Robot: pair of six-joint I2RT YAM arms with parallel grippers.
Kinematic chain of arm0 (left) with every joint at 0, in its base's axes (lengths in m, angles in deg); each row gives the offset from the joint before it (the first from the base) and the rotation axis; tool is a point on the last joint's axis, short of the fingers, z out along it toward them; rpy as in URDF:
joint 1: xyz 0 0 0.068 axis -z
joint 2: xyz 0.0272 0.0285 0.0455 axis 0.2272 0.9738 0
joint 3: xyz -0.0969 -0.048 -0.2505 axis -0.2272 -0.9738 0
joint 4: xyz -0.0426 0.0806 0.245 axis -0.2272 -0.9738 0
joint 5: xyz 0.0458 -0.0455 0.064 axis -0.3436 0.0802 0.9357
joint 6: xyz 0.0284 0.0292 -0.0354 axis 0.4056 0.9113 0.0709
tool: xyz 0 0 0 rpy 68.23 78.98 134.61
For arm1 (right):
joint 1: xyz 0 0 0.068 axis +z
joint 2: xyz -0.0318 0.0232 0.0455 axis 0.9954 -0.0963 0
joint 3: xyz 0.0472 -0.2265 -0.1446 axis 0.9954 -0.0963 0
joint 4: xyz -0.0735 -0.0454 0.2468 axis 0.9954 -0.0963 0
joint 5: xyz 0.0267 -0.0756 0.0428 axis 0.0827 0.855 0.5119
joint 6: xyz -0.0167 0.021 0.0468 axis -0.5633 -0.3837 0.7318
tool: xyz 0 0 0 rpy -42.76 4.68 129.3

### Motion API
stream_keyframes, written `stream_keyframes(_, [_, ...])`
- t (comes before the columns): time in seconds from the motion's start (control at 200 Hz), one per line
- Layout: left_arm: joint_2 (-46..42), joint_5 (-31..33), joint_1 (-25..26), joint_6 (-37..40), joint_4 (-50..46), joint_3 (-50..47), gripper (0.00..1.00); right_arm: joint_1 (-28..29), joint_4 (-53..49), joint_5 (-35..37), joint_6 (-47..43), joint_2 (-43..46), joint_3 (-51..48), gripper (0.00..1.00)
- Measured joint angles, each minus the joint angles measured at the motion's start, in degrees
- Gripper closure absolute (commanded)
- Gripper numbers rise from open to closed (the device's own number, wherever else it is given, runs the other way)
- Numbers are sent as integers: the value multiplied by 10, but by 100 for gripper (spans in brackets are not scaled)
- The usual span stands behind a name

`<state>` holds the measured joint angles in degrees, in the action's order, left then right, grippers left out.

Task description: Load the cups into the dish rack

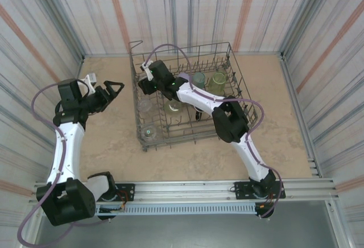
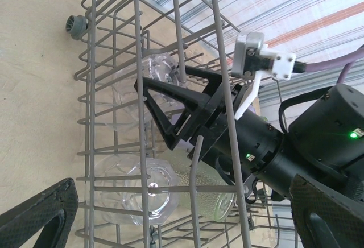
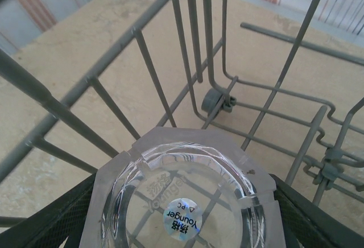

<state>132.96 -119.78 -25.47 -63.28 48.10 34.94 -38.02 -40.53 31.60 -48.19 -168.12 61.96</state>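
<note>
Pincers first: over the beige tabletop (image 1: 108,145), at the left end of the large grey wire dish rack (image 1: 239,83), I had the right pincer (image 1: 143,87) clamped on a clear faceted plastic tumbler (image 3: 182,197). The left pincer (image 1: 116,91) hung outside, jaws spread wide.

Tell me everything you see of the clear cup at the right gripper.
The cup is clear, glass-like plastic, its faceted eight-sided base turned to the wrist camera, with a round shiny sticker reading "Younger PC" on it. It is inside the rack, near a corner beside a small wheel. The right gripper holds it: black fingers press its two opposite sides.
</note>
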Motion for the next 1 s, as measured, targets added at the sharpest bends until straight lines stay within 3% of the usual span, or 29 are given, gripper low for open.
stream_keyframes(0.06, [0,0,-1,0,0,-2,1,1,-3,2,-4,-2,5,47])
stream_keyframes(0.135, [0,-1,-1,0,0,-5,1,1,-11,2,-4,-2,9,31])
stream_keyframes(0.406, [0,-1,-1,0,2,-7,1,3,-26,8,-3,-1,23,0])
stream_keyframes(0.761, [-9,2,-5,0,-1,-7,1,4,-49,29,-2,46,23,1])
stream_keyframes(0.997, [-49,46,-7,14,-17,-7,1,-11,-56,53,-2,123,-15,1])
